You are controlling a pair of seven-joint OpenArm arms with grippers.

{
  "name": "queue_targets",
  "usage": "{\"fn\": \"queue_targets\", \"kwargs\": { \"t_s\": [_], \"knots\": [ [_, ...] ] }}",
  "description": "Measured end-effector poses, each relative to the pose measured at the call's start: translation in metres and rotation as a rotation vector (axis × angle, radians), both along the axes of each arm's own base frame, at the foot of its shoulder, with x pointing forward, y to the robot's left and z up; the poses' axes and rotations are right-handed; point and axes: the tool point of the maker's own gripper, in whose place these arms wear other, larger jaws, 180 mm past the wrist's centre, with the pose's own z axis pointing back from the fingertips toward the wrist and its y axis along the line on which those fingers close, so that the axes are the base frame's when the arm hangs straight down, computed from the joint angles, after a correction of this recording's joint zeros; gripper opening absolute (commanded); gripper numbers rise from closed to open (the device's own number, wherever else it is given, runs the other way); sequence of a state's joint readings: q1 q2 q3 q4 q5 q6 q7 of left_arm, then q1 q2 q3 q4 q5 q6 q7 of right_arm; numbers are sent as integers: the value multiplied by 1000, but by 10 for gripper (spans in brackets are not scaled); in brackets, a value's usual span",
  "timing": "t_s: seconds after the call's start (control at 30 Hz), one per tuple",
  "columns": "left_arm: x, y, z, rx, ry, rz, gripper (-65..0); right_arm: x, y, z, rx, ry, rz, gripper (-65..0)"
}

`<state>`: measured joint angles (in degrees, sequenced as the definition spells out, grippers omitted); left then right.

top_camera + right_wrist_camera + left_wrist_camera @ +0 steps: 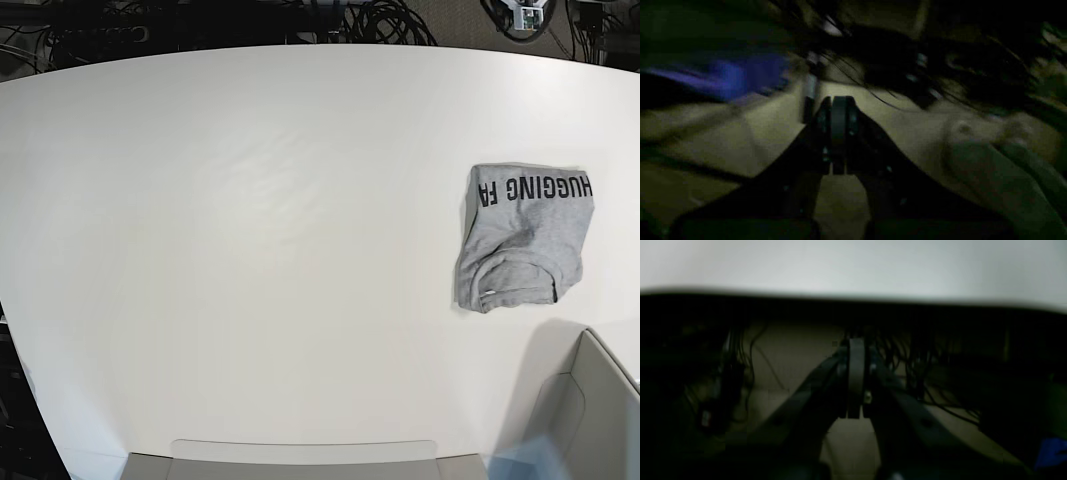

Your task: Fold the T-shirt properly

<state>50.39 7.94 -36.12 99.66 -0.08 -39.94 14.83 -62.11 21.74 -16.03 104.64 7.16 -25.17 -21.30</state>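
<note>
Item: T-shirt [535,225], heather grey, folded to a compact, roughly four-sided packet. Location: right of the base view, a little above mid-height. Long axis: runs roughly up and down the frame, by a modest margin. Black capitals, upside down in the frame, cross its upper part; the collar lies toward the lower edge. Condition: sides fairly straight, lower edge uneven, slight rumpling near the neck.

Item: left claw [856,378], closed, nothing between the tips. It points past the bench edge, over the floor.

Item: right claw [839,133], likewise closed and without cloth; floor and cables [870,90] around it in the wrist view.

Relation: neither claw shows in the base view, so the exact bearing from claw to shirt cannot be told. The shirt lies on the left arm's side, and that arm is judged the nearer. Any touch-up would fall to it; the fold looks complete or almost so, and a further pass risks rumpling the collar.

Surface: white bench [250,250], smooth, broad. Lower right corner: open grey box [610,410], near the shirt, not touching. Beyond the top edge: dark floor with coiled cables.
</note>
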Motion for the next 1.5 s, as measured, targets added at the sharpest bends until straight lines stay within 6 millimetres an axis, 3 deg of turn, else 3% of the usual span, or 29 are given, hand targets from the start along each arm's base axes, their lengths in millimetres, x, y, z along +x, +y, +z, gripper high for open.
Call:
{"fn": "queue_targets", "kwargs": {
  "t_s": [0.2,0.3,0.47,0.7,0.9,0.97,1.03,1.17,1.33,1.5],
  "knots": [
    [-41,-15,-44,-108,6,112,-650,-14,-32,-46,-102,22,34,-650],
    [-50,-26,-68,-139,19,133,-650,-12,-46,-64,-144,36,53,-650],
    [-58,-67,-117,-246,77,135,-650,-9,-55,-101,-188,80,124,-650],
    [-85,-96,-175,-224,216,182,-650,-3,-83,-147,-298,164,244,-650],
    [-106,-84,-212,-146,421,234,-650,14,-115,-174,-382,146,291,-650],
    [-103,-70,-214,-87,422,243,-650,19,-132,-182,-404,161,306,-650],
    [-90,-43,-214,5,410,242,-650,19,-145,-192,-380,223,306,-650],
    [-73,-8,-210,124,369,241,-650,25,-149,-202,-303,277,228,-650],
    [-77,-10,-210,122,379,242,-650,62,-140,-203,-247,154,193,-650],
    [-72,-20,-213,100,381,241,-650,64,-140,-203,-247,152,193,-650]
  ]
}}
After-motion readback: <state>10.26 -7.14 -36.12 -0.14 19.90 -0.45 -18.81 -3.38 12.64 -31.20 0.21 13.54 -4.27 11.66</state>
